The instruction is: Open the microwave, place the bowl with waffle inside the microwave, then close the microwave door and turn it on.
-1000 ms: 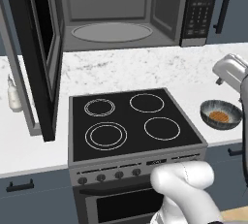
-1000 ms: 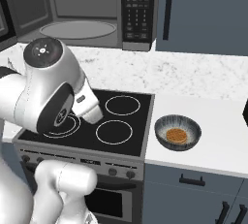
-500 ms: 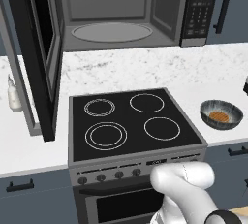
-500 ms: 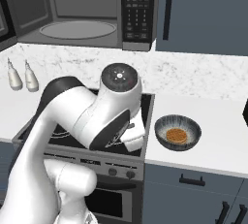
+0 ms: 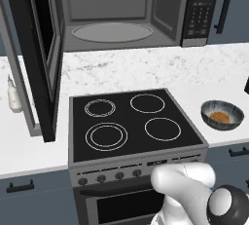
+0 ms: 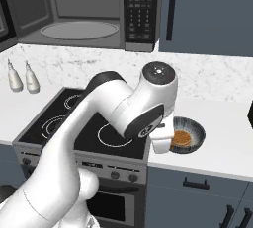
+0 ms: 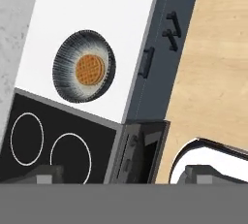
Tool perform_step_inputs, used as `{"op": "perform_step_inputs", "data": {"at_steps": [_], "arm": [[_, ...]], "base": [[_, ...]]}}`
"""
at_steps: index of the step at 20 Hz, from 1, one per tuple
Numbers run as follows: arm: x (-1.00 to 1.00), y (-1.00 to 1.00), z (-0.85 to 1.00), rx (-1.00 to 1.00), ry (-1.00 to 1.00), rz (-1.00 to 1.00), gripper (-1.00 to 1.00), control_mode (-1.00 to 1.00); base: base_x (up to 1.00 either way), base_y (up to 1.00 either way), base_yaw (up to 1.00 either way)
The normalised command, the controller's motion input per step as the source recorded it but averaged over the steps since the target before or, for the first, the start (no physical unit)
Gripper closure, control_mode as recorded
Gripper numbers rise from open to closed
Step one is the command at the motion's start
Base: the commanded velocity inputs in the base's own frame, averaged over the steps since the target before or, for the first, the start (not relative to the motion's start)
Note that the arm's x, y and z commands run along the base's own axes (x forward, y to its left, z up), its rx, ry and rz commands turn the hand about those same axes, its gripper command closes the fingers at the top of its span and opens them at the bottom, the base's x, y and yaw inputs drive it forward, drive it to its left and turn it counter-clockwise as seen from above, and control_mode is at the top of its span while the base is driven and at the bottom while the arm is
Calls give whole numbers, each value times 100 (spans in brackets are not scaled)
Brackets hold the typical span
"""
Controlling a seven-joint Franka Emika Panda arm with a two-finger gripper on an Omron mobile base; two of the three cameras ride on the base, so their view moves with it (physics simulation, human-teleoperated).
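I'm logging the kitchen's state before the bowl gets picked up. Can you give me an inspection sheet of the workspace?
Surface: white counter on both sides of a black four-ring stove; marbled backsplash behind.
Job's things: microwave open, turntable bare; microwave door swung out to the left; bowl on the counter right of the stove, waffle inside it.
Clutter: two pale bottles on the counter left of the stove.
Gripper: gripper tips at the hand view's bottom edge, above the stove's front; bowl not held.
Cables: nothing seen.
Surroundings: dark blue cabinets, wood floor.
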Motion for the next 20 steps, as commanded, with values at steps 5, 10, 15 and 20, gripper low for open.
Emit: {"op": "perform_step_inputs", "data": {"at_steps": [5,10,15,20], "arm": [[75,-21,-49,0,28,-11,-100,-100],[65,-32,-78,3,11,-6,-100,-100],[40,-42,-33,7,0,-5,-100,-100],[26,-37,-43,9,0,-2,-100,-100]], "base": [[0,0,0],[0,0,0],[0,0,0],[0,0,0]]}}
